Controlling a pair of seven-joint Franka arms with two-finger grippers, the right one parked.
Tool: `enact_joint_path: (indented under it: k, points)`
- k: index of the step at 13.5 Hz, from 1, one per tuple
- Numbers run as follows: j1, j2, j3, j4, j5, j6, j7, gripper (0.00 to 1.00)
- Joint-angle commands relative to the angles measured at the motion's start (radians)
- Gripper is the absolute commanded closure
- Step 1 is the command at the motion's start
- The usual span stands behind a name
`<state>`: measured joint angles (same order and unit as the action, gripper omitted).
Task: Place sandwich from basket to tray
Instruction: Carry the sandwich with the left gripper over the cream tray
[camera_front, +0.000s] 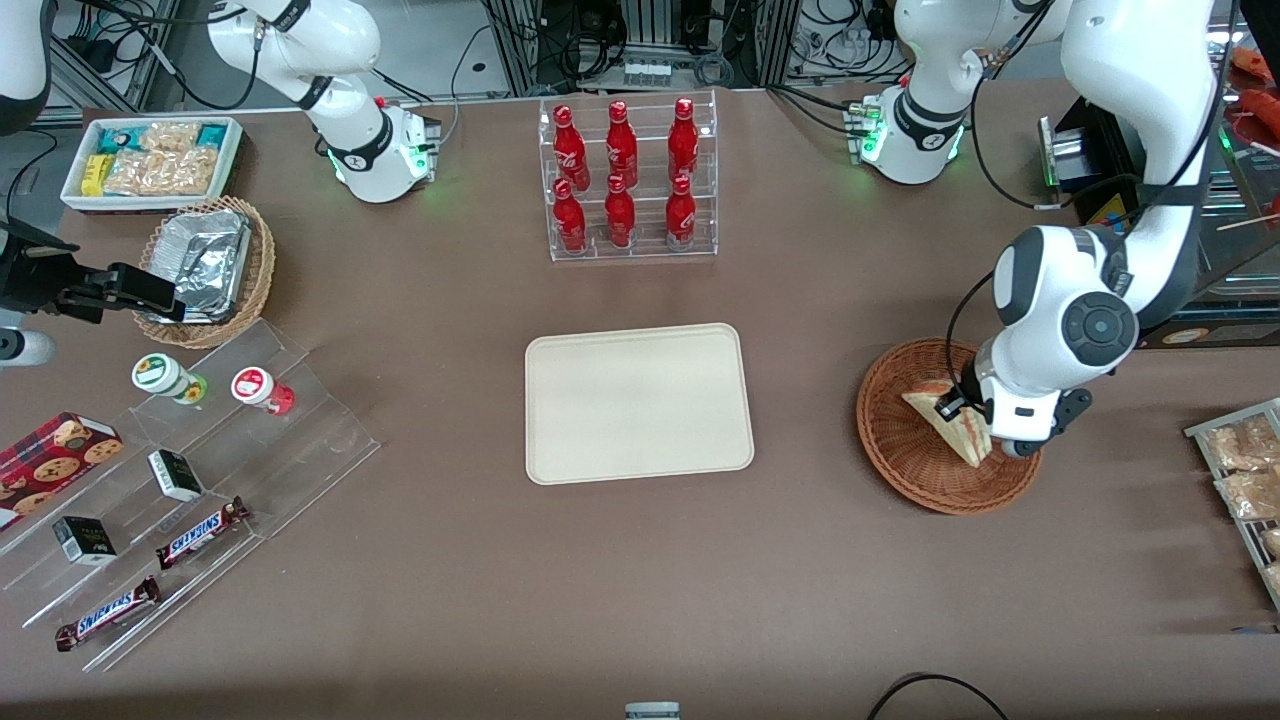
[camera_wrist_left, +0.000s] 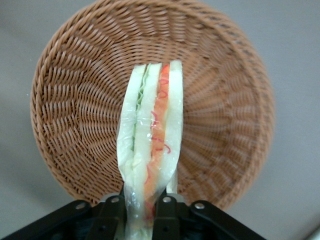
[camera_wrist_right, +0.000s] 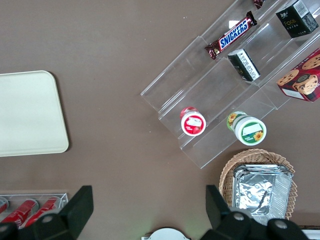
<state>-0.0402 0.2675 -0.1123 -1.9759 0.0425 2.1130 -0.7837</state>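
The sandwich (camera_front: 958, 438), a wrapped wedge with pale bread and orange and green filling, is held over the round reddish-brown basket (camera_front: 900, 455) toward the working arm's end of the table. My left gripper (camera_front: 965, 412) is raised over the basket and shut on it. In the left wrist view the sandwich (camera_wrist_left: 152, 130) stands edge-on over the basket (camera_wrist_left: 75, 100). The two black fingers (camera_wrist_left: 167, 212) of the gripper (camera_wrist_left: 141, 212) pinch its wrapped end. The cream tray (camera_front: 638, 403) lies bare at the table's middle, beside the basket.
A clear rack of red bottles (camera_front: 628, 180) stands farther from the front camera than the tray. A stepped acrylic shelf (camera_front: 200, 470) with snacks, a tan wicker basket with a foil container (camera_front: 205, 262) and a white bin (camera_front: 150, 160) lie toward the parked arm's end. Packets on a rack (camera_front: 1245, 470) sit near the basket.
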Motion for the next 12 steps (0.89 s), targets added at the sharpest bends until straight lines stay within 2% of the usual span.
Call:
enact_joint_path:
  k: [1,5,8,12]
  points:
    - [-0.023,0.001,-0.030,0.077,-0.001,-0.076,0.044,1.00]
    - [-0.023,0.021,-0.168,0.091,-0.001,-0.076,0.092,1.00]
    - [-0.036,0.080,-0.291,0.144,-0.001,-0.079,0.063,1.00]
    - [-0.194,0.205,-0.302,0.287,0.013,-0.080,-0.038,1.00]
